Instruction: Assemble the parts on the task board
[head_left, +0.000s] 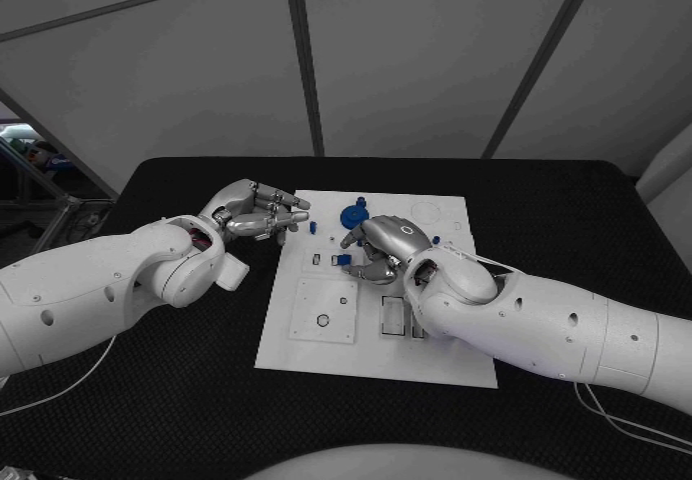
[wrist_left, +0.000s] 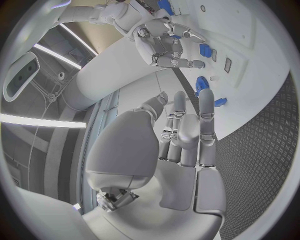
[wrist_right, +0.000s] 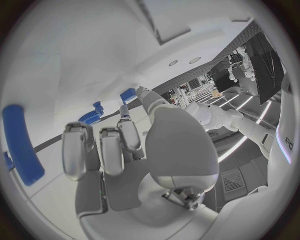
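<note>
The white task board (head_left: 361, 360) lies in the middle of the black table. A round blue part (head_left: 353, 213) sits near its far edge, with a small blue piece (head_left: 313, 227) just left of it. My right hand (head_left: 382, 245) hovers over the board's middle with bent fingers and nothing in them. A small blue part (head_left: 343, 261) lies right at its fingertips; in the left wrist view this part (wrist_left: 205, 49) sits beside the right hand (wrist_left: 165, 42). My left hand (head_left: 257, 212) hangs at the board's far left edge, fingers side by side (wrist_left: 184, 130), holding nothing. A long blue part (wrist_right: 22, 145) lies on the board (wrist_right: 75, 60).
The board's near half carries a square inset with a small hole (head_left: 323, 310) and rectangular slots (head_left: 392, 315). Black table (head_left: 173, 400) surrounds the board on all sides. A white cable (head_left: 65, 385) trails at the near left.
</note>
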